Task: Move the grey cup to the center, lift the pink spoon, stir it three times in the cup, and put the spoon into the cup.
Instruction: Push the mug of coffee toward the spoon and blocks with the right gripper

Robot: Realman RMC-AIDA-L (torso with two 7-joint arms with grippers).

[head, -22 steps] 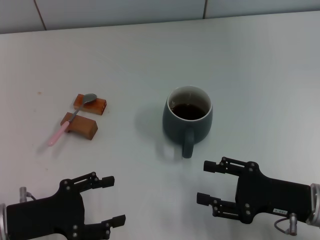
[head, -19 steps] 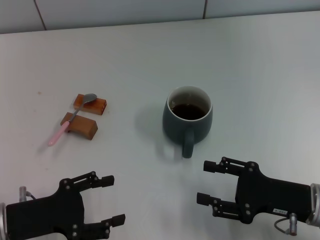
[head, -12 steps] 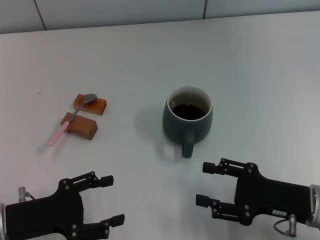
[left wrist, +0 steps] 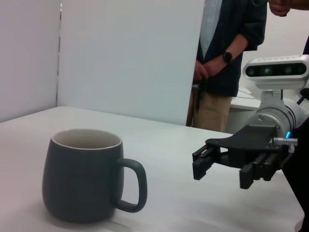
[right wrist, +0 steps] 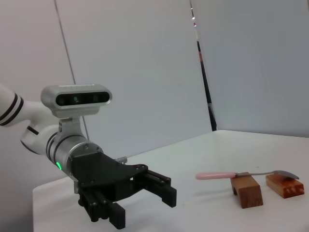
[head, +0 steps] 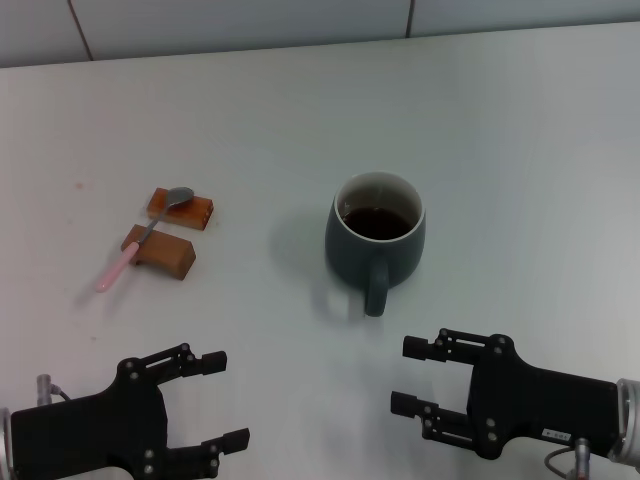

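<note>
The grey cup [head: 375, 241] stands upright at the middle of the white table, dark liquid inside, handle toward me; it also shows in the left wrist view [left wrist: 83, 175]. The pink spoon [head: 140, 238] lies across two brown wooden blocks [head: 170, 234] at the left, bowl on the far block, pink handle pointing toward me; the right wrist view shows it too [right wrist: 241, 174]. My left gripper [head: 218, 400] is open and empty at the near left. My right gripper [head: 410, 374] is open and empty just in front of the cup's handle.
The table's far edge meets plain white panels [head: 300, 25]. In the left wrist view a person [left wrist: 227, 58] stands beyond the table behind a white panel. The right gripper [left wrist: 227, 162] shows there, and the left gripper [right wrist: 130, 193] in the right wrist view.
My right gripper has drawn back a little toward me, away from the cup. The cup, the spoon and the left arm have not moved.
</note>
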